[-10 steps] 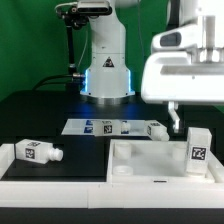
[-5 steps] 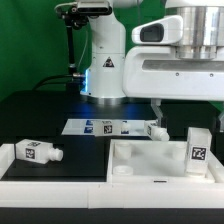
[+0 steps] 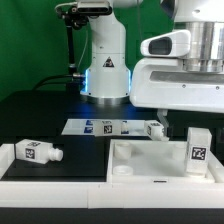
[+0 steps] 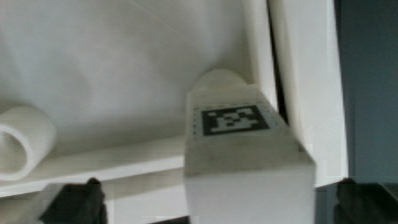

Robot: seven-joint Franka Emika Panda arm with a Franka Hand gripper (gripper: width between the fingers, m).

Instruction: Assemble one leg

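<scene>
One leg [image 3: 198,147] stands upright with its tag facing out, at the right side of the white tabletop [image 3: 140,165]. In the wrist view the same leg [image 4: 240,130] rises between my two dark fingertips [image 4: 80,200]. They are spread wider than it and do not touch it. My gripper [image 3: 178,114] hangs open just above this leg, and its white hand fills the upper right of the exterior view. A second leg [image 3: 38,152] lies on its side at the exterior view's left. A third leg [image 3: 157,129] lies on the marker board [image 3: 100,127].
The robot base [image 3: 105,70] stands at the back centre on the black table. A raised white rim runs along the front left [image 3: 60,172]. In the wrist view a round rimmed corner hole [image 4: 18,140] and the tabletop's wall [image 4: 299,60] lie close to the upright leg.
My hand has shifted a little to the exterior view's left and come slightly lower over the upright leg. None of the legs nor the tabletop has moved.
</scene>
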